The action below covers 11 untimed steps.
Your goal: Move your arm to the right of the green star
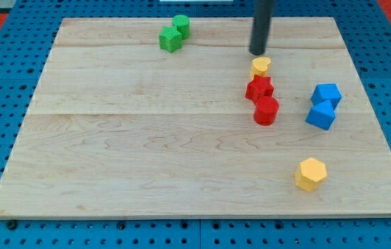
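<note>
The green star (170,39) lies near the view's top edge of the wooden board, left of centre, touching a green cylinder (181,25) just above and right of it. My tip (258,52) is well to the right of the green star, about a fifth of the board's width away and slightly lower. It stands just above a small yellow block (260,66), with a small gap between them.
Below the yellow block sit a red star (259,88) and a red cylinder. Two blue blocks (327,94) (320,115) lie at the right. A yellow hexagon (311,173) sits at lower right. The wooden board (147,152) rests on a blue pegboard.
</note>
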Each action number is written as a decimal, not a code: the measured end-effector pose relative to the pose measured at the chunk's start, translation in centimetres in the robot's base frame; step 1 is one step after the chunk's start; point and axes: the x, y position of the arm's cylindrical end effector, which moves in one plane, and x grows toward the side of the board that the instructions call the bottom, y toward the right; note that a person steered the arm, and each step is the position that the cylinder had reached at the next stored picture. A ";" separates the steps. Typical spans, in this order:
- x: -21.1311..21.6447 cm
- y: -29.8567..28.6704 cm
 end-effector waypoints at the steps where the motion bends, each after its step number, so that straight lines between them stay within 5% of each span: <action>1: 3.4 -2.6; 2: 3.6 -11.5; 3: 3.2 -14.5; 6: -2.9 -14.5; 11: -2.6 -14.0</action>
